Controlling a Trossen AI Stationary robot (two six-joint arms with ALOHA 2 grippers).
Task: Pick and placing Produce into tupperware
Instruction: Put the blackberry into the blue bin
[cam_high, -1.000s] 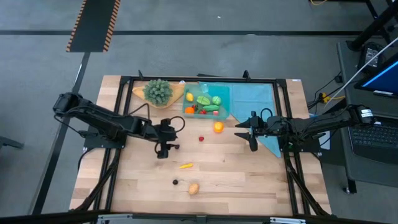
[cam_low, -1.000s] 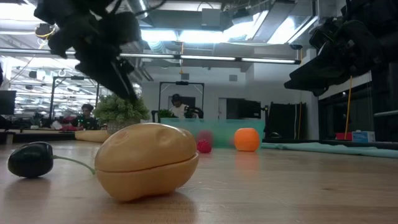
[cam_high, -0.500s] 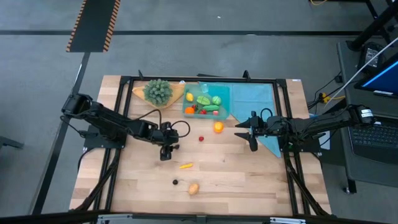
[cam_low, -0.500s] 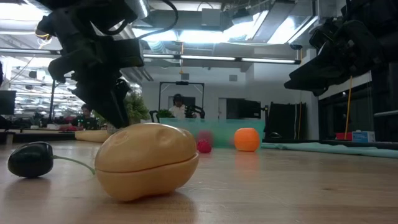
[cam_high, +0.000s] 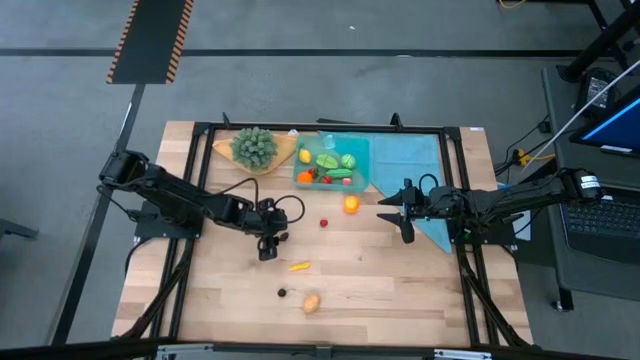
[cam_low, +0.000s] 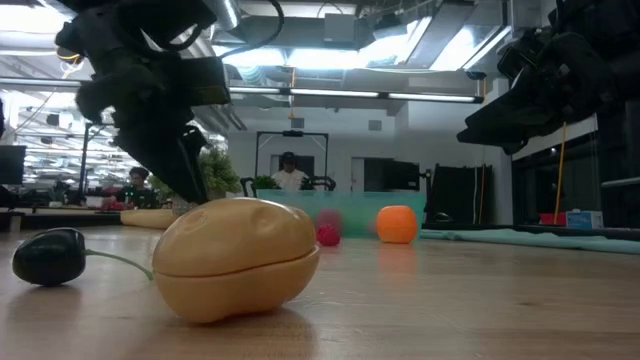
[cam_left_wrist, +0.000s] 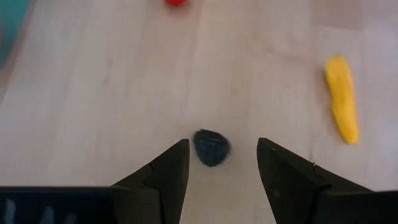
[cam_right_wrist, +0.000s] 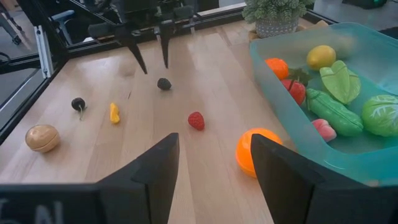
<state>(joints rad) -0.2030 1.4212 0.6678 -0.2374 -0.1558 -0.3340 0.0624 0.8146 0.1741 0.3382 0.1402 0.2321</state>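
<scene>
Tools: left tool wide above dark berry | right tool wide | berry's kind unclear

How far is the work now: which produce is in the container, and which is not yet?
Done: several pieces lie in the tupperware, among them a lemon and green vegetables. In hand: the left gripper is open above a dark piece on the table. Left: the orange, strawberry, yellow piece, potato and a dark stemmed piece. The right gripper waits open.
</scene>
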